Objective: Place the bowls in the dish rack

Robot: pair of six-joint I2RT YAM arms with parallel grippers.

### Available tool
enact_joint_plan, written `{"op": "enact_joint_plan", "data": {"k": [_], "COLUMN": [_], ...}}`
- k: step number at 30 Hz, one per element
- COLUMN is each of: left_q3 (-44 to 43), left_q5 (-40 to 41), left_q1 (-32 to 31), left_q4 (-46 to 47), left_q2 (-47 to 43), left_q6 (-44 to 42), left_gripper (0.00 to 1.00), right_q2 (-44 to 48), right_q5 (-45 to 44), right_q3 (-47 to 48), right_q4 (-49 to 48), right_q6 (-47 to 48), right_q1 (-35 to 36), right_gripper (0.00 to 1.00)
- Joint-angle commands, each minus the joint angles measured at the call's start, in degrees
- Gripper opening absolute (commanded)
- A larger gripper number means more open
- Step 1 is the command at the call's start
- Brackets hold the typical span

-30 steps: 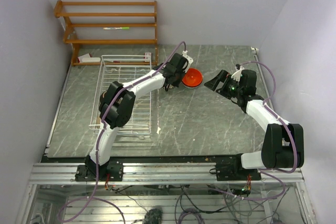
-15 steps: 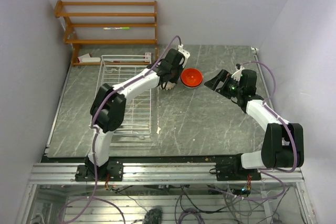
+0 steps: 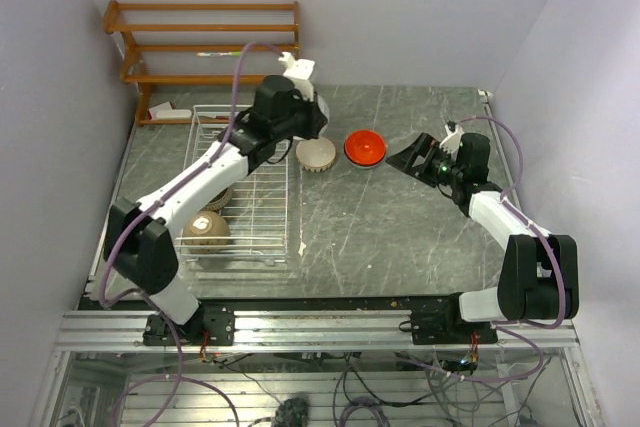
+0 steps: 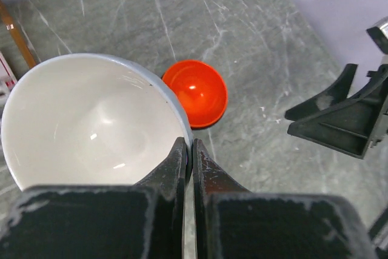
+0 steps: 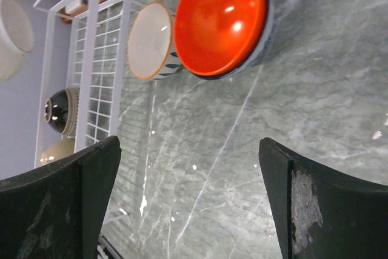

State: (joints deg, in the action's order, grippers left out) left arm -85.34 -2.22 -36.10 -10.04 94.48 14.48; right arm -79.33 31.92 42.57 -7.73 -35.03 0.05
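My left gripper (image 4: pixel 188 153) is shut on the rim of a cream-white bowl (image 4: pixel 91 128), one finger inside and one outside, and holds it in the air by the dish rack's far right corner (image 3: pixel 320 105). An orange-red bowl (image 3: pixel 365 148) and a white bowl with a blue pattern (image 3: pixel 316 154) sit side by side on the table. The white wire dish rack (image 3: pixel 283 177) holds a tan bowl (image 3: pixel 206 232) and a black-brown ribbed bowl (image 5: pixel 60 110). My right gripper (image 5: pixel 194 204) stands open and empty, just right of the orange-red bowl (image 5: pixel 224 19).
A brown wooden slatted shelf (image 3: pixel 205 42) stands against the back wall behind the rack. The marble table (image 3: pixel 400 237) runs to the walls on the left and right. My left arm reaches across above the rack.
My left arm has lifted the cream-white bowl off the table and swung it back, uncovering the patterned bowl and the rack's bowls. The right arm has stayed put.
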Motion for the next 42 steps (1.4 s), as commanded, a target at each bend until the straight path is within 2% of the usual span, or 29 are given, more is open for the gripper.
{"op": "enact_joint_plan", "data": {"k": [1,6,11,16,23,29,31,37,42], "left_q3": [6.99,14.99,19.71,25.91,29.83,30.35,30.51,31.04,31.72], "left_q5": [-10.49,-18.45,-22.71,-27.74,-30.28,-29.30,-28.72,-27.13,-26.17], "left_q1": [4.34,9.05,12.18,17.26,21.04,21.59,21.64,21.59,21.59], "left_q4": [12.70,20.12,26.18,40.48,55.94,65.57,68.85,76.89,83.20], "left_q2": [-7.86,-16.34,-24.80,-30.71,-35.12,-36.88,-37.16,-37.11,-35.81], "left_q6": [11.18,20.77,28.89,42.91,59.04,69.23,72.19,78.53,84.23], "left_gripper": [0.07,0.07,0.07,0.07,0.07,0.07,0.07,0.07,0.07], "right_q2": [0.24,2.87,6.17,6.38,1.37,-8.19,-10.97,-14.37,-18.01], "right_q5": [7.03,11.43,13.90,15.82,18.95,17.36,16.63,9.88,5.41], "right_q3": [-1.51,-2.46,-3.66,-3.53,-4.71,-0.90,1.18,5.74,13.75], "right_q4": [-6.82,-12.05,-19.95,-31.23,-65.65,-94.70,-96.66,-96.69,-96.69], "right_q6": [-1.27,-3.32,-7.98,-14.84,-37.20,-59.63,-61.80,-59.93,-58.80], "right_q1": [-0.36,0.50,4.18,10.50,14.19,16.13,17.63,24.08,29.41], "right_gripper": [0.96,0.95,0.95,0.96,0.99,0.99,1.00,1.00,1.00]}}
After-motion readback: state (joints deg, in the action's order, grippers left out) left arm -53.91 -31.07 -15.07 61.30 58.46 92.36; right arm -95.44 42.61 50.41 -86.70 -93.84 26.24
